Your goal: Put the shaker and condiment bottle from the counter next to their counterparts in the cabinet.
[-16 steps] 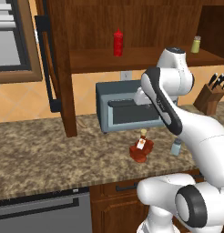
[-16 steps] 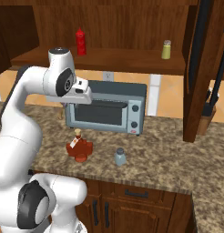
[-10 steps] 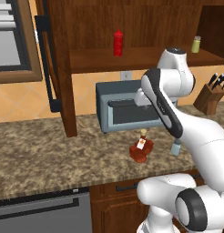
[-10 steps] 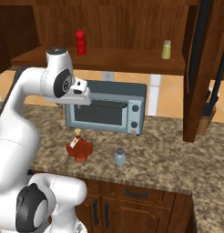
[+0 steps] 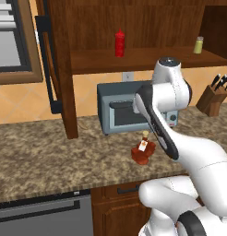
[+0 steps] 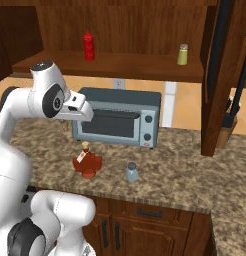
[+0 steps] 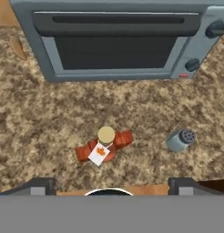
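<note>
The condiment bottle [image 7: 104,145] stands on the counter [image 7: 41,113] ahead of and below my open gripper [image 7: 112,185], whose dark fingertips [image 7: 38,185] sit wide apart with nothing between them. The bottle [image 5: 143,151] [image 6: 87,162] is in front of the toaster oven. To its right, a short way off, stands the shaker [image 7: 181,139] [image 6: 131,172]. On the shelf of the open cabinet [image 5: 134,60] [image 6: 120,62] are the counterparts: a red squeeze bottle [image 5: 119,44] [image 6: 88,46] and, far to its right, a yellow-green shaker [image 5: 198,45] [image 6: 183,54].
A grey toaster oven [image 5: 120,113] [image 6: 117,117] [image 7: 118,41] stands against the wall below the shelf. The cabinet doors [image 5: 55,69] [image 6: 220,75] hang open over the counter on either side. A knife block [image 5: 216,99] is at the far right.
My arm has swung a little to the left and lower. The bottle and shaker have not moved.
</note>
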Tool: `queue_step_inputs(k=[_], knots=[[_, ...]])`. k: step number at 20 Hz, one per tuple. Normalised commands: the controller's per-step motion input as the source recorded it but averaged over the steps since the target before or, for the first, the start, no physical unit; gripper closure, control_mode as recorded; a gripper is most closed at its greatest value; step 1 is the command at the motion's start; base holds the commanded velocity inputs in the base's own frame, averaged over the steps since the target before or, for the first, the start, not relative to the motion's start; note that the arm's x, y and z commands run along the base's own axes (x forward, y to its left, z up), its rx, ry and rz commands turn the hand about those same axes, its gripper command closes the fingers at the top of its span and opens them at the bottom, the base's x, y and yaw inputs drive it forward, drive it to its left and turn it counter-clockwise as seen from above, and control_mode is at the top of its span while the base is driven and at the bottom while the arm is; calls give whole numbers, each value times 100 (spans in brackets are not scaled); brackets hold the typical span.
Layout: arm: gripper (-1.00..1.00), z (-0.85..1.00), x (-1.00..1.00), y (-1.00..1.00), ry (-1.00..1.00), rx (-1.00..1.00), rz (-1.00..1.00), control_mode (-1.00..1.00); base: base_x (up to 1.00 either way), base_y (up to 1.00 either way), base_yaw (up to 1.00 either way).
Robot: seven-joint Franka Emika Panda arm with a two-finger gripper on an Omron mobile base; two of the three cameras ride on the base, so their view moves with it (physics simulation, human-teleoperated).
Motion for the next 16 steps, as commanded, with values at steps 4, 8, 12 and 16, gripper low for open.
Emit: queue_step_inputs(k=[4,8,12,16], knots=[[-100,-41,0,24,-15,-18,-16,-100,0,0,0],[-100,-19,0,27,-21,-20,-28,-100,0,0,0],[-100,-22,0,16,-29,-10,-30,-100,0,0,0],[-100,-49,-31,-2,-26,0,-10,-100,0,0,0]])
